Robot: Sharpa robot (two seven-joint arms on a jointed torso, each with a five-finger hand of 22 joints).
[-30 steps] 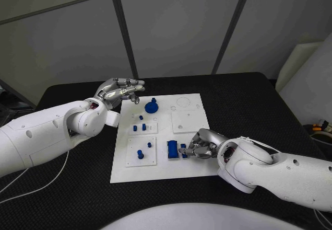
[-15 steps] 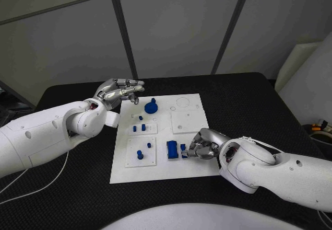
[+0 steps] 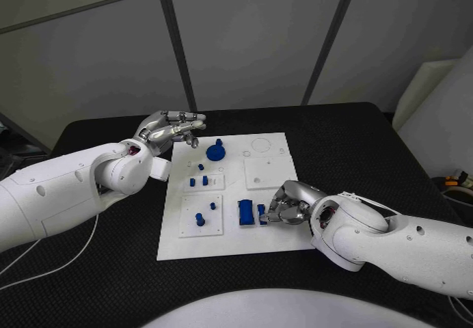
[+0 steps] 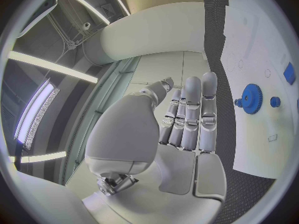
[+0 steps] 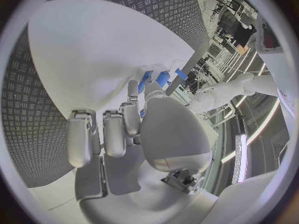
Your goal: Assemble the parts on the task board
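You have the white task board (image 3: pixel 232 242) lying in the middle of the black worktop (image 3: pixel 345 137), a little left of centre in the head view. The left robot hand (image 3: pixel 169 128) hovers at the board's upper left corner, its fingers held out nearly straight with nothing between them (the left wrist view shows them straight and side by side, pointing past the board's edge). Just to its right on the board sits a round blue gear (image 3: pixel 216 152) with a small blue peg (image 3: pixel 201 167) below it. Further down, two short blue pegs (image 3: pixel 198 182) stand in a small oblong plate, and two more blue pieces (image 3: pixel 199 219) stand in the plate beneath that.

The right robot hand (image 3: pixel 284 205) rests low on the board's right side, in the lower middle of the frame, fingers bunched toward a small blue part (image 3: pixel 262 212). You cannot tell from these views whether it actually grips that part or only touches it. Just left of it lies a long blue block (image 3: pixel 245 212), upright in the picture and close beside the small part.
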